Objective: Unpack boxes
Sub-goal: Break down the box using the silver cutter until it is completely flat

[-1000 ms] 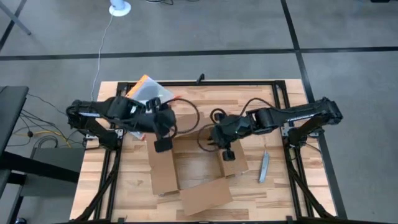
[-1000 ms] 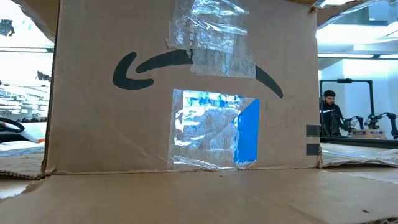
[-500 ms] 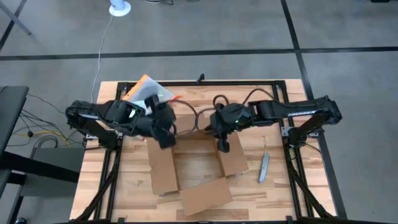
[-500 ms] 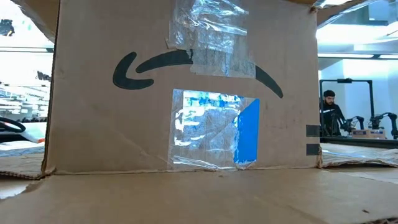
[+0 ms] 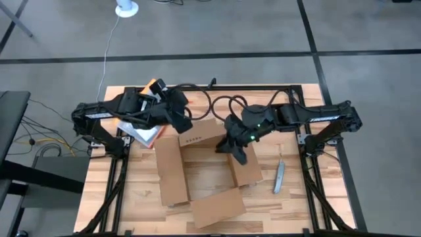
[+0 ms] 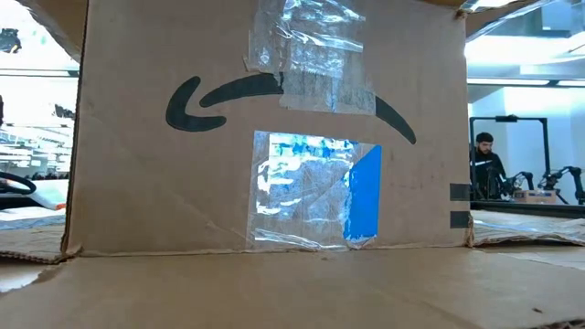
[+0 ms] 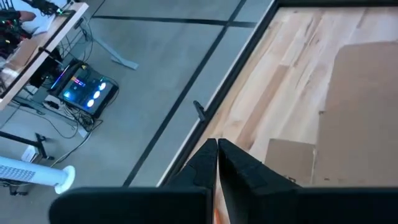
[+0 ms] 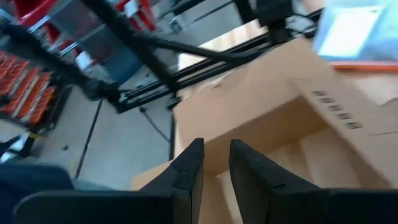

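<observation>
The brown cardboard box stands open in the middle of the table, its flaps spread outward. In the low view its near wall, with a black mark and tape strips, fills the picture. My left gripper is shut at the left end of the far flap. My right gripper hovers open by a narrow gap over the box's far right corner. An orange-edged clear pouch lies on the table, partly hidden under my left arm. My left gripper has its fingers shut beside the far flap's left end; whether they touch it, I cannot tell. My right gripper points slantwise down over the box's opening; whether its fingers touch the cardboard, I cannot tell.
A grey cutter lies on the wood to the right of the box. A black frame runs round the table. Cables loop between the arms at the far side. A person stands in the room behind.
My left gripper has gone from over the box's left flap toward the table's far edge. My right gripper has moved a little toward the far left. The box's far flap now shows as a broad panel at the box's far side.
</observation>
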